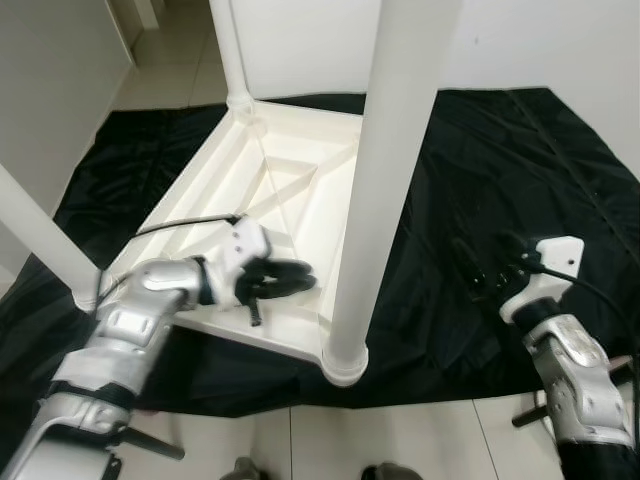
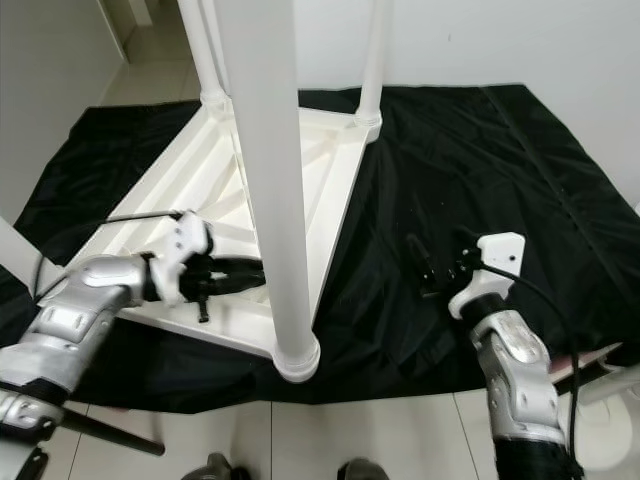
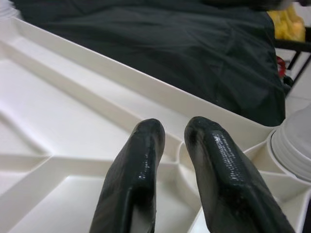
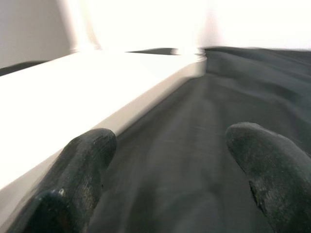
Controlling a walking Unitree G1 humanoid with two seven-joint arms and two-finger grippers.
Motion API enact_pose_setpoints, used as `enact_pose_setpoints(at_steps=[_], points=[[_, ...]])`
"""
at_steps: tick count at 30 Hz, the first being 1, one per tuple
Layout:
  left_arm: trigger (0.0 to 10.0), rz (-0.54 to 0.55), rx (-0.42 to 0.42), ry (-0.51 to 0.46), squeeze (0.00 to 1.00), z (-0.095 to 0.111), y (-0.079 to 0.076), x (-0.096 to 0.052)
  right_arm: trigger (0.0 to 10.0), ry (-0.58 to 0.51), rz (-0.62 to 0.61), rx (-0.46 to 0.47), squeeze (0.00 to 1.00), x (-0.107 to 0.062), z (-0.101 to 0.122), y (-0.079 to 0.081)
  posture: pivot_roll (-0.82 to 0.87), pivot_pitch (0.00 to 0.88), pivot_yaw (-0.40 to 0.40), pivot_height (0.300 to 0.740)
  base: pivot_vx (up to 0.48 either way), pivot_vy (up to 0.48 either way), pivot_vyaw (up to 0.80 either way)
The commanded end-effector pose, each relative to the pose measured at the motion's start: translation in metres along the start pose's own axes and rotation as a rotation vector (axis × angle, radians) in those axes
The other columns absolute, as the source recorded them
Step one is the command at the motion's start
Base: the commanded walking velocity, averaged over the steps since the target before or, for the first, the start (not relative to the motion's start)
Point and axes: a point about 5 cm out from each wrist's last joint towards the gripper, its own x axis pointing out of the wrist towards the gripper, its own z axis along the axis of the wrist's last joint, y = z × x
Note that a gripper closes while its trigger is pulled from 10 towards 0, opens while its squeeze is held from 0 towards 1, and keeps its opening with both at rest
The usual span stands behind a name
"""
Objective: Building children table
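The upturned table [image 1: 290,190] lies under the nearly clenched, empty left gripper [image 1: 290,278]; the right gripper [image 2: 435,262], spread, hovers beside it.

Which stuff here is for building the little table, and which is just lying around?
For the job:
- upside-down white tabletop
- white table legs standing in its corners
- left gripper, over the tabletop
- right gripper, open over the cloth

Just lying about:
- black cloth spread under the table
- something yellow, too cut off to name
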Motion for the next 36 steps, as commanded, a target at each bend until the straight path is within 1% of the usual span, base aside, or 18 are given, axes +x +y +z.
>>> enact_pose_setpoints(at_steps=[1, 3, 4, 5, 7, 9, 12, 13, 14, 15, 19, 21, 22, 24, 26, 27, 31, 36], points=[[10.0, -0.081, -0.017, -0.010, 0.00, 0.005, -0.006, -0.010, 10.0, 0.017, 0.115, 0.014, 1.00, -0.004, 0.004, 0.009, -0.12, 0.058, 0.076, 0.740, 0.000, 0.000, 0.00], [10.0, -0.052, -0.006, -0.009, 0.00, 0.008, -0.007, -0.015, 10.0, 0.027, 0.158, -0.004, 1.00, -0.007, 0.007, 0.012, -0.11, 0.063, 0.077, 0.740, 0.000, 0.000, 0.00], [10.0, -0.008, 0.017, -0.010, 0.00, 0.011, -0.007, -0.019, 10.0, 0.040, 0.210, -0.008, 0.00, -0.009, 0.009, 0.015, -0.11, 0.068, 0.078, 0.740, 0.000, 0.000, 0.00], [10.0, 0.022, 0.033, -0.010, 0.00, 0.013, -0.007, -0.022, 10.0, 0.048, 0.246, -0.007, 0.00, -0.011, 0.010, 0.017, -0.11, 0.068, 0.078, 0.740, 0.000, 0.000, 0.00], [10.0, 0.022, 0.033, -0.010, 0.00, 0.013, -0.007, -0.022, 10.0, 0.048, 0.246, -0.007, 0.00, -0.011, 0.010, 0.017, -0.11, 0.068, 0.078, 0.740, 0.000, 0.000, 0.00], [10.0, 0.078, 0.030, 0.010, 0.00, 0.016, -0.008, -0.027, 10.0, 0.063, 0.326, -0.016, 0.00, -0.014, 0.012, 0.024, -0.10, 0.072, 0.074, 0.740, 0.000, 0.000, 0.00], [10.0, 0.090, 0.024, 0.019, 0.00, 0.017, -0.008, -0.029, 10.0, 0.067, 0.348, -0.016, 0.00, -0.015, 0.013, 0.026, -0.10, 0.072, 0.074, 0.740, 0.000, 0.000, 0.00], [10.0, 0.101, 0.012, 0.021, 0.00, 0.018, -0.010, -0.032, 10.0, 0.071, 0.408, -0.012, 0.00, -0.016, 0.016, 0.032, -0.09, 0.075, 0.073, 0.740, 0.000, 0.000, 0.00], [10.0, 0.124, 0.011, 0.019, 0.00, 0.021, -0.013, -0.036, 10.0, 0.089, 0.515, 0.008, 0.00, -0.018, 0.020, 0.042, -0.08, 0.077, 0.068, 0.740, 0.000, 0.000, 0.00], [10.0, 0.124, 0.011, 0.019, 0.00, 0.021, -0.013, -0.036, 10.0, 0.089, 0.515, 0.008, 0.00, -0.018, 0.020, 0.042, -0.08, 0.077, 0.068, 0.740, 0.000, 0.000, 0.00], [10.0, 0.164, -0.017, 0.011, 0.00, 0.026, -0.013, -0.040, 10.0, 0.124, 0.743, 0.009, 0.00, -0.024, 0.028, 0.061, -0.06, 0.074, 0.062, 0.740, 0.000, 0.000, 0.00], [10.0, 0.165, -0.012, 0.011, 0.00, 0.027, -0.014, -0.041, 10.0, 0.129, 0.768, 0.010, 0.00, -0.025, 0.029, 0.062, -0.06, 0.074, 0.062, 0.740, 0.000, 0.000, 0.00], [10.0, 0.178, 0.007, 0.007, 0.00, 0.029, -0.014, -0.041, 10.0, 0.139, 0.826, 0.016, 0.00, -0.025, 0.032, 0.066, -0.06, 0.074, 0.062, 0.740, 0.000, 0.000, 0.00], [10.0, 0.182, 0.011, 0.006, 0.00, 0.029, -0.014, -0.041, 10.0, 0.141, 0.838, 0.017, 0.00, -0.026, 0.032, 0.066, -0.06, 0.074, 0.062, 0.740, 0.000, 0.000, 0.00], [10.0, 0.179, -0.005, 0.014, 0.00, 0.027, -0.016, -0.042, 10.0, 0.153, 0.882, 0.021, 0.00, -0.027, 0.032, 0.070, -0.04, 0.062, 0.046, 0.740, 0.000, 0.000, 0.00], [10.0, 0.177, -0.006, 0.027, 1.00, 0.025, -0.017, -0.042, 10.0, 0.166, 0.920, 0.026, 0.00, -0.028, 0.031, 0.073, -0.03, 0.059, 0.041, 0.740, 0.000, 0.000, 0.00], [10.0, 0.170, -0.023, 0.050, 1.00, 0.022, -0.022, -0.044, 10.0, 0.184, 0.994, 0.033, 0.00, -0.030, 0.030, 0.079, -0.02, 0.056, 0.034, 0.740, 0.000, 0.000, 0.00], [10.0, 0.144, -0.064, 0.038, 1.00, 0.024, -0.026, -0.046, 10.0, 0.182, 1.015, 0.040, 0.00, -0.027, 0.029, 0.083, -0.02, 0.056, 0.031, 0.740, 0.000, 0.000, 0.00]])
